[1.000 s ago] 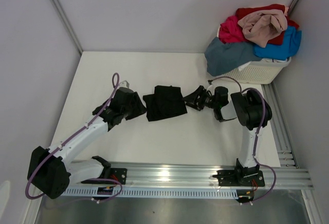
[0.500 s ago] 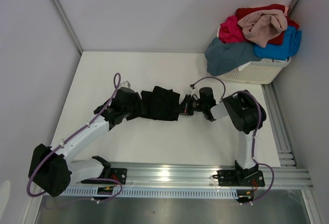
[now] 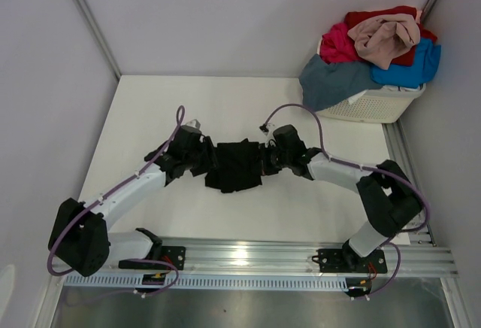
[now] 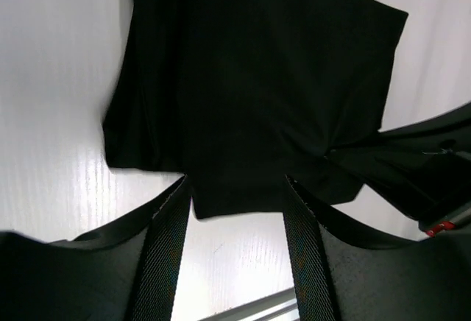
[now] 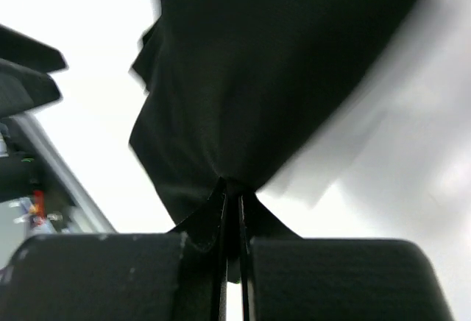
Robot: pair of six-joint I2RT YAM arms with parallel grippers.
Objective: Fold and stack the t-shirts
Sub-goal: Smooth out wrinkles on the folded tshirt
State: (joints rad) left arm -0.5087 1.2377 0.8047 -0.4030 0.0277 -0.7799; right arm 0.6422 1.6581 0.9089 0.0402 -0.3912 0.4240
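A black t-shirt (image 3: 235, 164) lies bunched on the white table between my two grippers. My right gripper (image 3: 262, 159) is at its right edge, and the right wrist view shows it (image 5: 232, 186) shut on a pinched fold of the black cloth (image 5: 272, 63). My left gripper (image 3: 208, 161) is at the shirt's left edge. Its fingers (image 4: 168, 225) stand apart in the left wrist view, with a corner of the black shirt (image 4: 257, 78) reaching between the tips. More t-shirts are heaped at the back right: beige-pink (image 3: 387, 38), red (image 3: 376, 16), magenta (image 3: 340, 44), bright blue (image 3: 417, 68) and slate (image 3: 334, 80).
The heap sits in and over a white slotted basket (image 3: 379, 104) in the back right corner. White walls close the table at the back and both sides. A metal rail (image 3: 248, 256) carrying the arm bases runs along the near edge.
My right gripper has shut on the black shirt's right edge and carried it toward the near edge of the table and a little left. The left gripper has shifted slightly right. The shirt is now narrower and bunched.
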